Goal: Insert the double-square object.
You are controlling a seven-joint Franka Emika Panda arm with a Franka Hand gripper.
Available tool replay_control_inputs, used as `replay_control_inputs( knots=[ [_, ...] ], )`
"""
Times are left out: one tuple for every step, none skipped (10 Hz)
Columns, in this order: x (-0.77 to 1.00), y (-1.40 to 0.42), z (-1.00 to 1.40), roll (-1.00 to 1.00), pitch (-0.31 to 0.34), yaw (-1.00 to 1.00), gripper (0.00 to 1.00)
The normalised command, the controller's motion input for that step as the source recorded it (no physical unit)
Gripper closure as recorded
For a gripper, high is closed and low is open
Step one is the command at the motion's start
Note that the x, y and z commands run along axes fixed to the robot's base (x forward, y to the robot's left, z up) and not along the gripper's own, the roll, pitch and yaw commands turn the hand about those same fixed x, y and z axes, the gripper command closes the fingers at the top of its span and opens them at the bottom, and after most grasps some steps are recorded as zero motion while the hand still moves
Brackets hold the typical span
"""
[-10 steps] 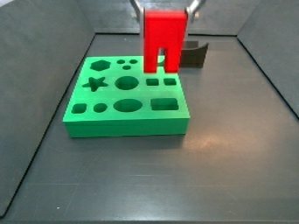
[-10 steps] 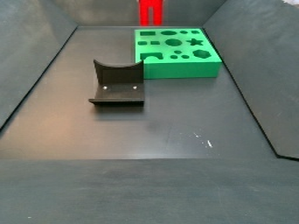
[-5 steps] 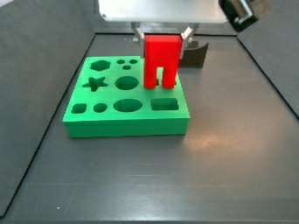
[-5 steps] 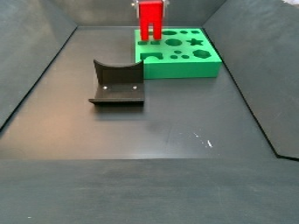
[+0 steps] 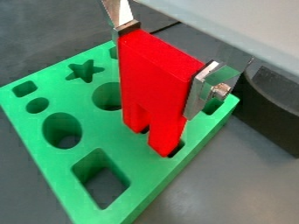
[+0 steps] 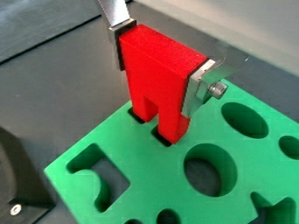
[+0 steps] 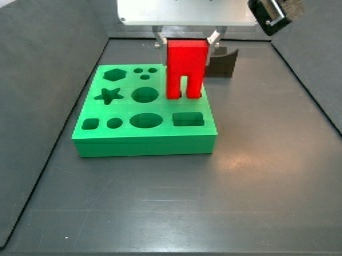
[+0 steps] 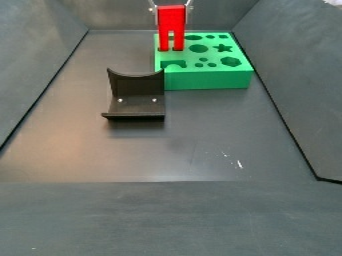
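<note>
The double-square object is a bright red tall block with two prongs split by a slot. It stands upright over the green board, its prong tips at or just inside the board's paired square holes, as both wrist views show. My gripper is shut on the block's upper part, one silver finger on each side. In a side view the block stands at the board's left far corner.
The board has several other shaped holes: a star, a hexagon, circles and a rectangle. A dark grey block with a curved notch sits on the floor right beside a corner of the board. Grey walls enclose the floor.
The gripper has come down with the red block from high above the board. The prongs now meet the board's paired square holes.
</note>
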Motion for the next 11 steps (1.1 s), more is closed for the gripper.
replay_control_inputs(
  knots=[
    [0.19,0.13,-0.46,0.02,0.000,0.04,1.00],
    [0.17,0.05,-0.46,0.00,-0.046,0.00,1.00],
    [0.05,0.00,-0.44,-0.19,-0.143,-0.13,1.00],
    [0.00,0.00,-0.41,-0.24,-0.199,-0.11,1.00],
    [0.00,0.00,-0.40,-0.23,-0.204,-0.09,1.00],
    [0.01,0.00,-0.34,-0.15,-0.183,-0.10,1.00],
    [0.00,0.00,-0.28,-0.10,-0.147,-0.11,1.00],
    [0.00,0.00,-0.23,-0.03,-0.103,-0.15,1.00],
    [0.03,-0.06,-0.21,-0.02,-0.094,-0.16,1.00],
    [0.05,-0.10,-0.24,-0.03,-0.107,-0.13,1.00],
    [0.10,-0.06,-0.28,0.00,-0.083,-0.06,1.00]
  ],
)
